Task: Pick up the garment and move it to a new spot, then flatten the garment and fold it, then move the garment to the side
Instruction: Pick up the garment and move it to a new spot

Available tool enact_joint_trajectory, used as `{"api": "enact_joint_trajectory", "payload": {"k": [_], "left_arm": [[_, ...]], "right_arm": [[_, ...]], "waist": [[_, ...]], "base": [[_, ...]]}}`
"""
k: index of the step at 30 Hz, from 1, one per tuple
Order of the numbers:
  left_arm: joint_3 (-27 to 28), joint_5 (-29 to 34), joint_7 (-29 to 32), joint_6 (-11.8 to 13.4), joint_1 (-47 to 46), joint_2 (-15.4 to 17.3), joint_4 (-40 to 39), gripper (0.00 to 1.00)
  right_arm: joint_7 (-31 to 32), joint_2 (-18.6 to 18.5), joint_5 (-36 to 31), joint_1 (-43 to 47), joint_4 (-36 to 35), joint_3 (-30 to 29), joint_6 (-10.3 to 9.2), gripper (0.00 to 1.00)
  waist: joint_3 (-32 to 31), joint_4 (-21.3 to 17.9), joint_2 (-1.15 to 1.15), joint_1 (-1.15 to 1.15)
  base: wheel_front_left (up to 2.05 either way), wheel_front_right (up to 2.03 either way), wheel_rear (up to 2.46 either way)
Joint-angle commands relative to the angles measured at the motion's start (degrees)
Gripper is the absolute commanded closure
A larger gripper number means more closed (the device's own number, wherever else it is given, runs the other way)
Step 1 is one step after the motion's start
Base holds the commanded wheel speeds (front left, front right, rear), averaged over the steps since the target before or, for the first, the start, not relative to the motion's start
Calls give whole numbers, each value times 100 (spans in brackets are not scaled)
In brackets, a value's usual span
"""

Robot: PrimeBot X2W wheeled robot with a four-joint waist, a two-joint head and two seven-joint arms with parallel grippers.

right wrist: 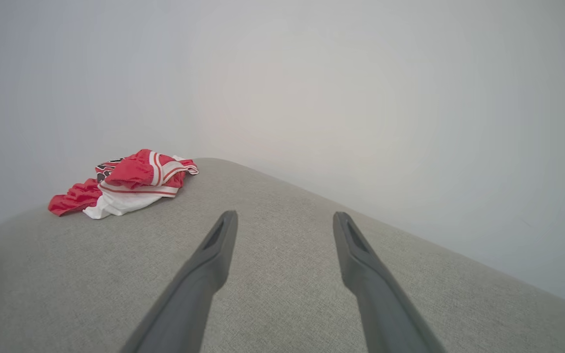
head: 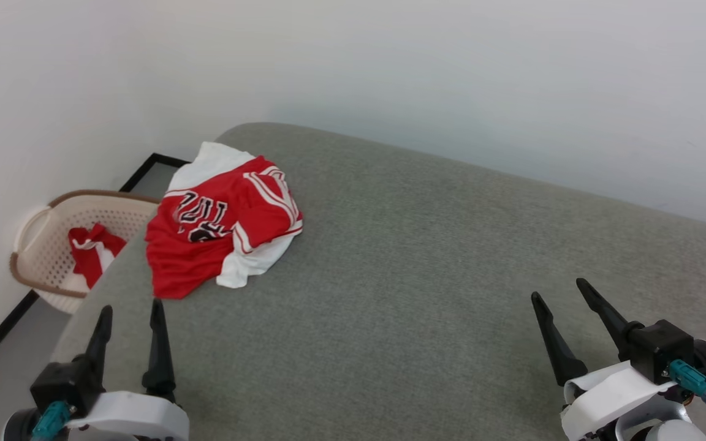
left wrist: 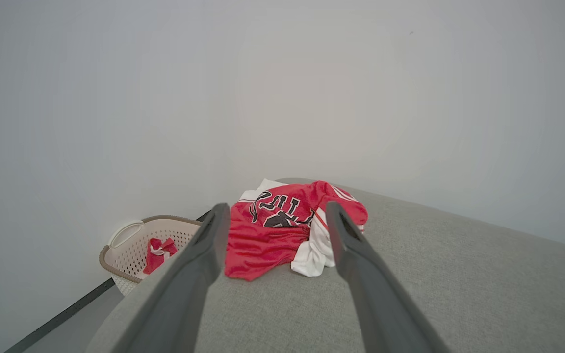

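Note:
The garment (head: 221, 229), a red jersey with white sleeves, striped trim and black lettering, lies crumpled near the far left corner of the grey cushioned surface (head: 426, 288). It also shows in the left wrist view as the garment (left wrist: 282, 228) and, smaller, in the right wrist view as the garment (right wrist: 125, 184). My left gripper (head: 131, 309) stands open just short of its near hem, nothing between its fingers (left wrist: 204, 255). My right gripper (head: 558, 289) is open at the lower right, far from the garment, over bare cushion (right wrist: 282, 274).
A beige perforated basket (head: 53, 245) with a brown rim sits on the floor left of the cushion, holding a small red-and-white cloth scrap (head: 92, 251). White walls close in behind and at the left. The cushion's left edge drops off beside my left gripper.

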Motion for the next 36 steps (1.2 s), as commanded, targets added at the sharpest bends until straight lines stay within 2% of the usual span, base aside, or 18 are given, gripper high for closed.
{"api": "enact_joint_trajectory", "payload": {"k": [1,7,14,24,30,36], "left_arm": [[-18,-49,27,38,20,-10,-49,0],[-60,-180,271,-112,-278,112,-26,0],[-8,-520,685,-338,-1194,509,505,0],[-163,-1147,1137,-532,-2821,1230,2060,0],[-465,-1641,1408,-546,-3610,1527,2981,0],[-744,-2076,2002,-548,-4334,1796,4049,0]], "right_arm": [[-29,-26,43,-82,2,33,-8,0],[38,-90,46,-146,-81,92,-8,0],[211,-281,-4,-452,-290,192,-8,0],[375,-528,-39,-814,-599,211,-8,0],[436,-633,-70,-990,-835,229,-8,0],[596,-742,-94,-1176,-1158,223,-8,0]], "waist": [[17,70,0,0],[183,36,0,0],[777,-342,0,0],[1650,-905,0,0],[2058,-1114,0,0],[2445,-1253,0,0]], "base": [[0,0,0],[0,0,0],[0,0,0],[0,0,0],[0,0,0],[0,0,0]]}}
